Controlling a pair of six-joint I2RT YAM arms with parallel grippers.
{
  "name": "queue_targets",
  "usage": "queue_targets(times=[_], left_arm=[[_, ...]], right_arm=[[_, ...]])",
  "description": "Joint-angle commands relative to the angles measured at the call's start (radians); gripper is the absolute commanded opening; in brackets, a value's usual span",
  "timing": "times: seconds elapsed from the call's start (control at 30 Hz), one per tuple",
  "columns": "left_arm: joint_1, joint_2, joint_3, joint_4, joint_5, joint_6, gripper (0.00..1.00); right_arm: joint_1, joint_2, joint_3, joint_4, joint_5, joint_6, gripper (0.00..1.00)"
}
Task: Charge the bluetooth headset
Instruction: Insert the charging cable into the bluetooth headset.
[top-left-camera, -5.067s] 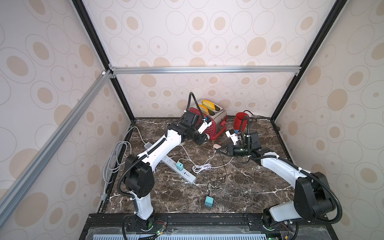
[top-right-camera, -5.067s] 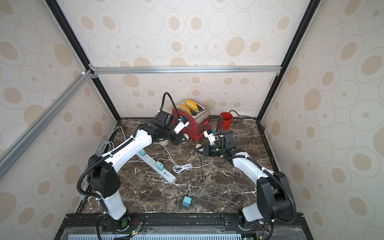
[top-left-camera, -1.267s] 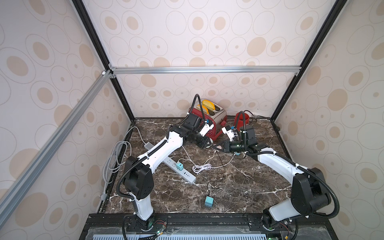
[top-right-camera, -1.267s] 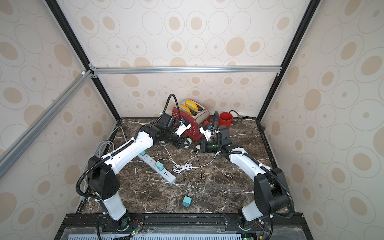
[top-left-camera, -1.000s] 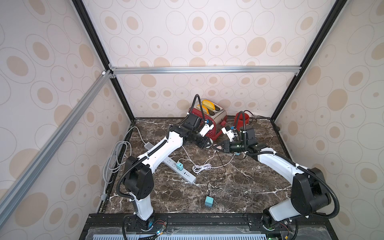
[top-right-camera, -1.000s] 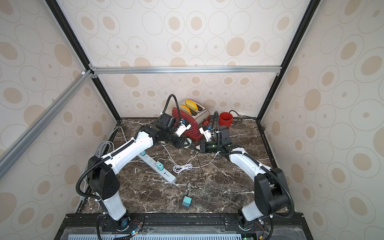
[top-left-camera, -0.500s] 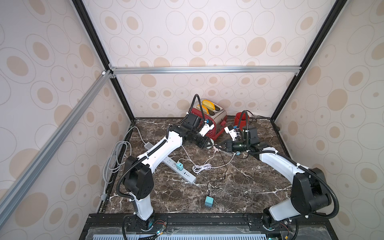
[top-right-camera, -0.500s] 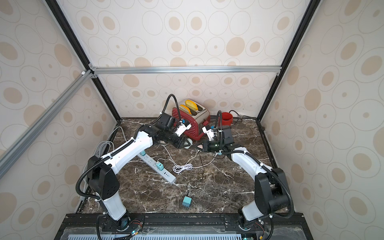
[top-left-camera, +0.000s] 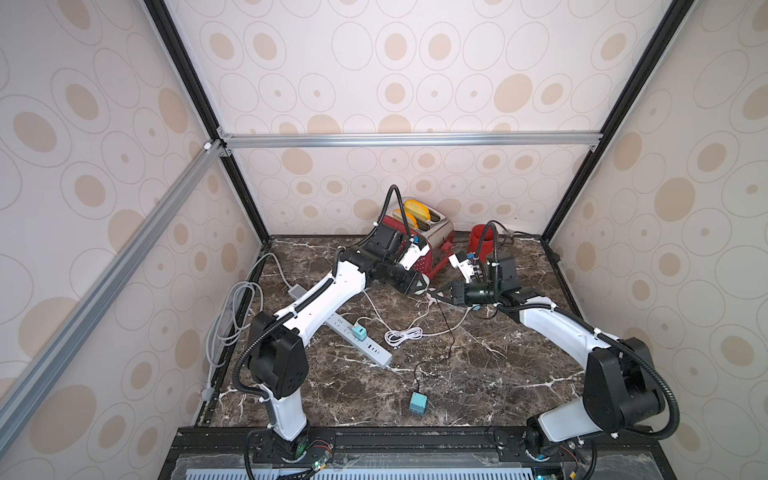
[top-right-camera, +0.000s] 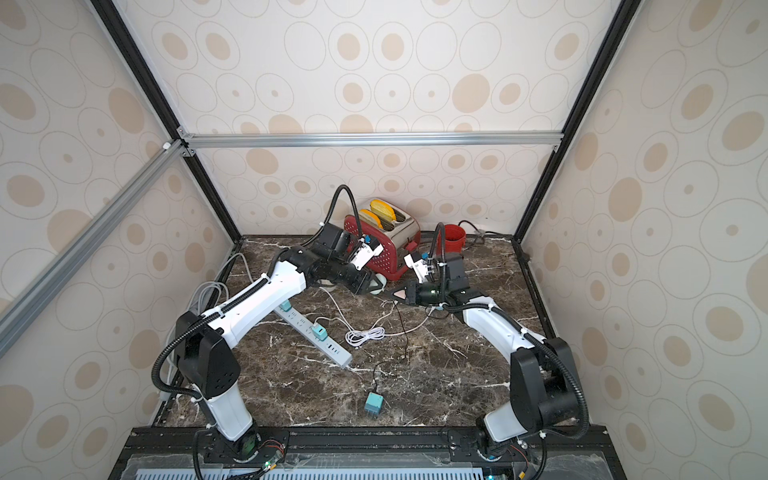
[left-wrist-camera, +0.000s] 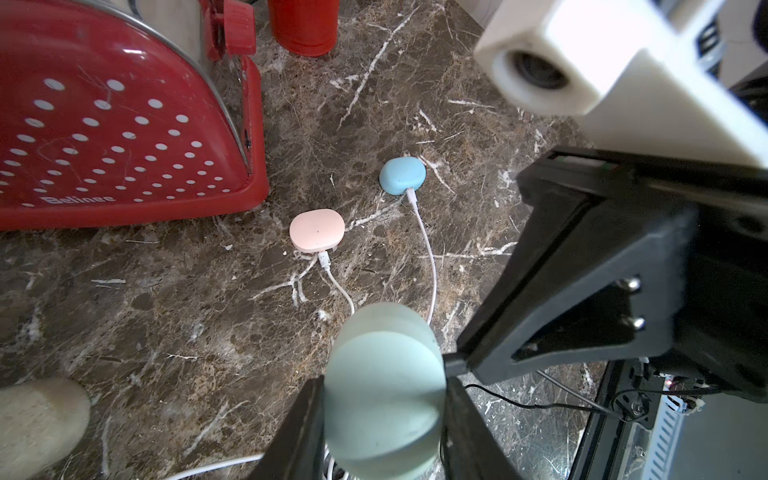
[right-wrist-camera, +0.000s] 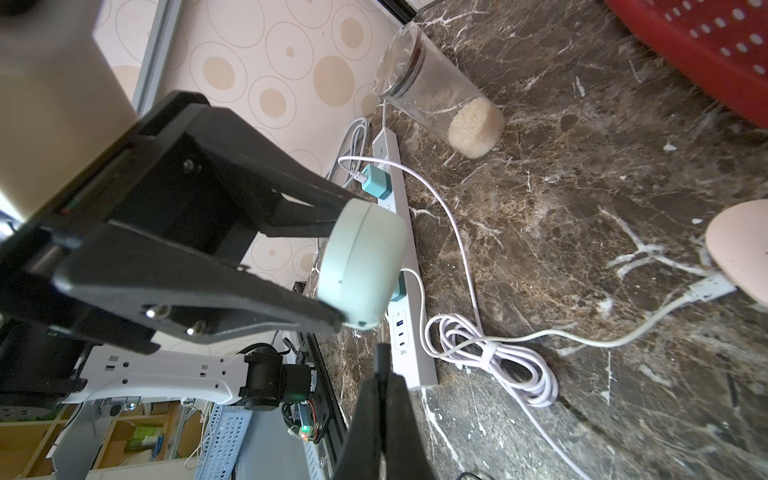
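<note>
Left gripper (left-wrist-camera: 384, 397) clamps the mint case (right-wrist-camera: 361, 266); right gripper (right-wrist-camera: 381, 380) — jaws pressed together — pinches black cable (top-left-camera: 453, 338).

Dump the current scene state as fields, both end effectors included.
left end effector: shut on pale green case, off the table
right end effector: shut on black cable plug, close to that case
pink case: on table, white cable plugged in
blue case: on table, white cable plugged in
loose teal adapter: on table, away from power strip
</note>
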Motion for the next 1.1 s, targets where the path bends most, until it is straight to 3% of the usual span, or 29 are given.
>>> queue_targets(times=[0.0, 1.07], left_arm=[[0.0, 0.009, 0.04, -0.01, -0.007, -0.004, 0.05], [0.003, -0.008, 0.049, 0.016, 0.074, -0.053, 0.05]], right_arm=[[0.0, -0.035, -0.006, 0.024, -0.014, 0.011, 0.0], [0.0, -0.006, -0.018, 0.021, 0.011, -0.016, 0.0]])
